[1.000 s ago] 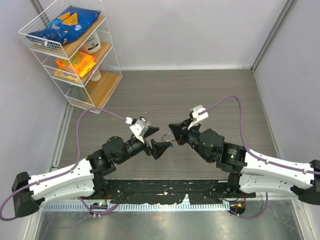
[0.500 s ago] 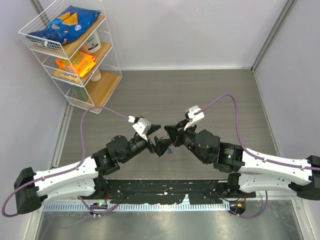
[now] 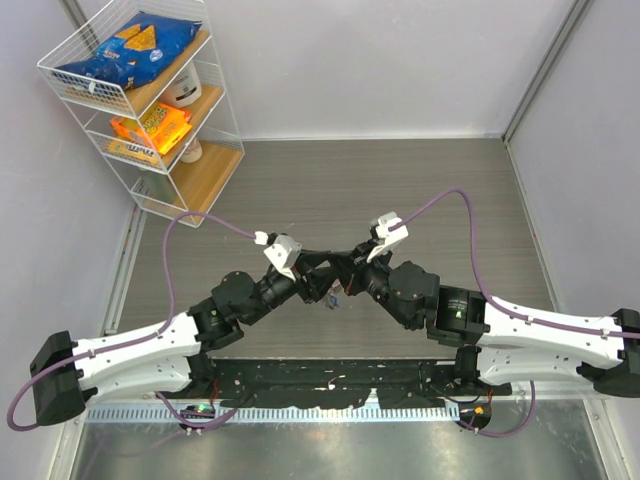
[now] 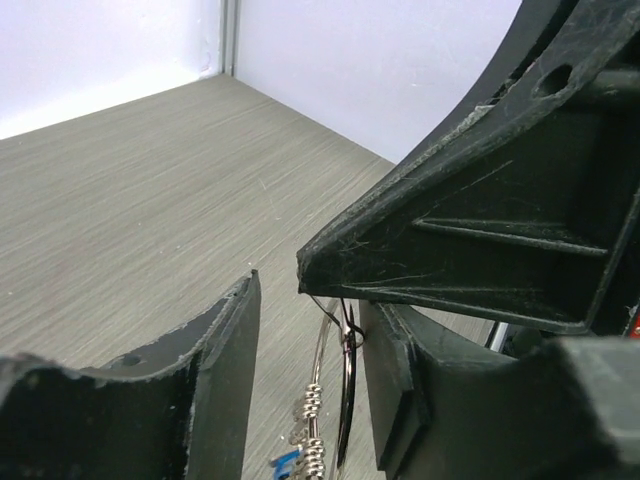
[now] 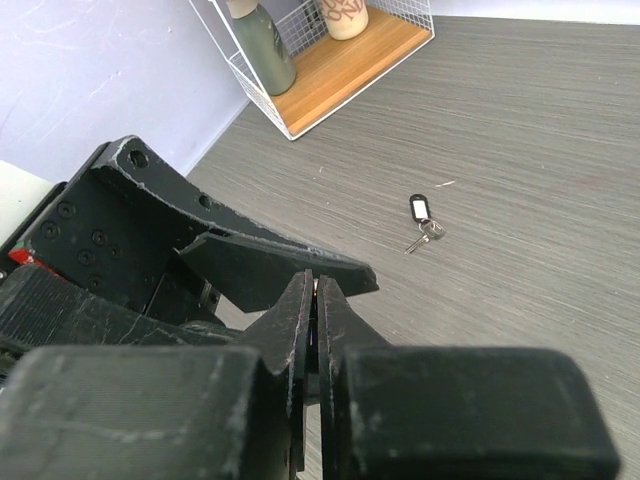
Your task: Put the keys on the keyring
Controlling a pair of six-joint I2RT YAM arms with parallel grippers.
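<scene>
Leftmost, a wire rack [image 3: 140, 100] stands at the far corner of the table [image 3: 420, 180]. Nearer the middle, the left gripper [image 4: 310, 315] has its jaws partly apart. The keyring [image 4: 346, 375] hangs upright in the gap, close to one finger [image 4: 395, 380] and clear of the other. Small silvery pieces [image 4: 314, 400] and a blue tag [image 4: 285, 465] dangle low on the ring, too blurred to name. The right gripper [image 5: 313, 290] faces it tip to tip, jaws pinched tight on the ring's top. Beyond, one tagged key [image 5: 423, 222] lies flat on the table, well apart from both grippers.
</scene>
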